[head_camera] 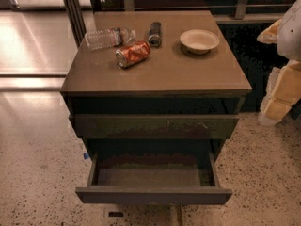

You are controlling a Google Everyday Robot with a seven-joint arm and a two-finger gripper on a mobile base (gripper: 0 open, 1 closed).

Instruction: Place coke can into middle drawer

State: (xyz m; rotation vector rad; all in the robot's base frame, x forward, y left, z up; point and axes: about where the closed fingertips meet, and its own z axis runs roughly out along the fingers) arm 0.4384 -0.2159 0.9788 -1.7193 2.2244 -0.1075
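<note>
Brown-topped dark cabinet [160, 74] stands centre frame on a speckled pale floor [37, 164]. On its top, far left: clear plastic bottle [106, 38] lying on its side, cap end pointing right. Just near and right of it: small red-orange coke can with white markings and silver ends [133, 53], also on its side, silver end facing near-left, close to the bottle but whether touching cannot be told. Far of the coke can, just beside the bottle's cap end: slim dark grey can [154, 34], lying down, one end facing the camera. Right of that, apart from the cans: shallow off-white bowl [199, 40], upright. Below the top, a drawer with scuffed greenish-grey front [155, 126] sits slightly proud of the cabinet face. Under it, the middle drawer with plain dark grey handleless front [153, 195] is pulled well out toward the camera, grey-brown inner floor exposed. Far right edge of frame: cream-and-white gripper [281, 92], beside the cabinet's right side, well apart from the coke can, holding nothing visible; fully open.
</note>
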